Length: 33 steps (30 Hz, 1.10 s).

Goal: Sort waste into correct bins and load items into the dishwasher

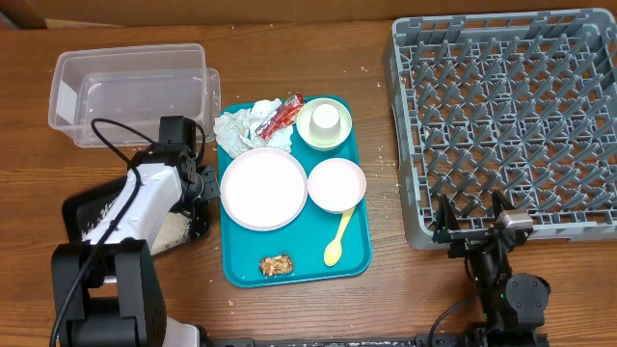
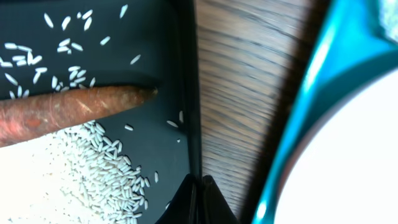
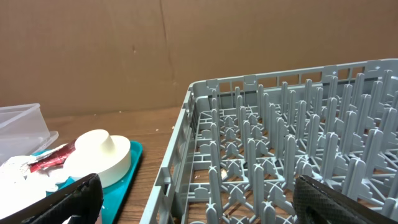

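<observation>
Biggest thing on the counter (image 1: 386,289) is the grey dish rack (image 1: 501,116) on the right, with nothing loaded in it yet. The right pincer (image 1: 472,224) is parked just in front of it, jaws spread wide and holding nothing.

The teal tray (image 1: 294,272) in the middle has most of the stuff on it. The clear tub (image 1: 135,92) is back left, and the black tray (image 2: 188,74) sits in front of it, mostly hidden under the left arm.

On the teal tray:
- **Plate:** the big plate (image 1: 262,188) is stiff, smooth and probably slippery. I'd pinch it at the rim, and it looks like the awkward one to lift.
- **Bowls and cup:** one bowl (image 1: 336,183) is just beside the plate. The other bowl (image 1: 310,137) is behind it with the small cup (image 1: 329,118) sitting in it. They look light and rigid, so the rim is again the place to grab.
- **Napkin:** the crumpled napkin (image 1: 241,125) is at the back left. It's soft and squishy, so take it anywhere.
- **Spoon:** the yellow spoon (image 1: 338,241) lies flat near the front. It's thin, so I'd go for the handle.
- **Wrapper:** the red wrapper (image 1: 281,116) is touching the napkin and looks crinkly and weightless.
- **Brown chunk:** the brown chunk (image 1: 277,264) is at the front edge. It looks crumbly, so a gentle squeeze.

The carrot stick (image 2: 68,109) lies in the black tray on a scatter of rice (image 2: 93,168). The left pincer (image 2: 200,200) is closed on the tray's rim, holding it.
</observation>
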Motion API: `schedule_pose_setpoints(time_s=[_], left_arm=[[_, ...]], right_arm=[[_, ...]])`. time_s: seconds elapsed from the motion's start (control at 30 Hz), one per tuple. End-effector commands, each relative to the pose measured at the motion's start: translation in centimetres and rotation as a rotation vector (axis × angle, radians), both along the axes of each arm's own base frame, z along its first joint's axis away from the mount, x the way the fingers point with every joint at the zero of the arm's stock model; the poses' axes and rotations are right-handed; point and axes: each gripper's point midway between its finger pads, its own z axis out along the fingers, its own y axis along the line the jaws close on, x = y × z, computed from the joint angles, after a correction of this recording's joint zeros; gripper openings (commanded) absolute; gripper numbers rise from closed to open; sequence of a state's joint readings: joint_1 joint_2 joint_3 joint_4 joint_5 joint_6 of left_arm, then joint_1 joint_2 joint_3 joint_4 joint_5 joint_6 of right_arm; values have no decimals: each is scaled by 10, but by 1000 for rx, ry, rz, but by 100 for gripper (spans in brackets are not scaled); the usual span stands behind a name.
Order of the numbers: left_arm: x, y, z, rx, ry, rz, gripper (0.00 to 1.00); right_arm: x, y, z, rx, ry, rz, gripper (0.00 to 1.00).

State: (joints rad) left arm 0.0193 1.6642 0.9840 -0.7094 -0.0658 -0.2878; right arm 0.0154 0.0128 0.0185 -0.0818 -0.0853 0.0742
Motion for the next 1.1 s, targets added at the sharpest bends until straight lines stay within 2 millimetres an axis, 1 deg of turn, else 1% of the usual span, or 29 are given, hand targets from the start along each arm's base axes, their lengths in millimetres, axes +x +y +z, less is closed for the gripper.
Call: schedule_pose_setpoints(time_s=[0.0, 0.03, 0.13, 0.23, 0.33, 0.4, 0.47, 0.5, 0.67, 0.83, 0.93, 1.07], left_arm=[[0, -22, -2, -74, -2, -213, 4], [1, -30, -1, -111, -10, -283, 4], [-2, -47, 1, -190, -19, -400, 4], [-6, -48, 1, -198, -6, -411, 4], [-10, -45, -1, -180, 14, -405, 4], [-11, -34, -2, -132, 34, -346, 4], [-14, -20, -4, -66, 57, -243, 4], [-15, -17, -4, -53, 64, -223, 4], [-18, -15, -4, -47, 75, -190, 4], [-27, -13, -5, -46, 114, -129, 4], [-28, -8, -5, -25, 114, -80, 4], [-29, -9, -5, -33, 119, -81, 4]], right_arm=[[0, -1, -2, -4, -2, -6, 100], [0, -1, -2, -4, -2, -6, 100], [0, -1, -2, -4, -2, -6, 100], [0, -1, -2, -4, -2, -6, 100], [0, -1, -2, -4, -2, -6, 100], [0, -1, -2, -4, -2, -6, 100], [0, -1, -2, -4, -2, -6, 100], [0, -1, -2, -4, -2, -6, 100], [0, -1, -2, -4, -2, -6, 100], [0, -1, -2, -4, -2, -6, 100], [0, -1, -2, -4, -2, -6, 100], [0, -1, -2, -4, -2, -6, 100]])
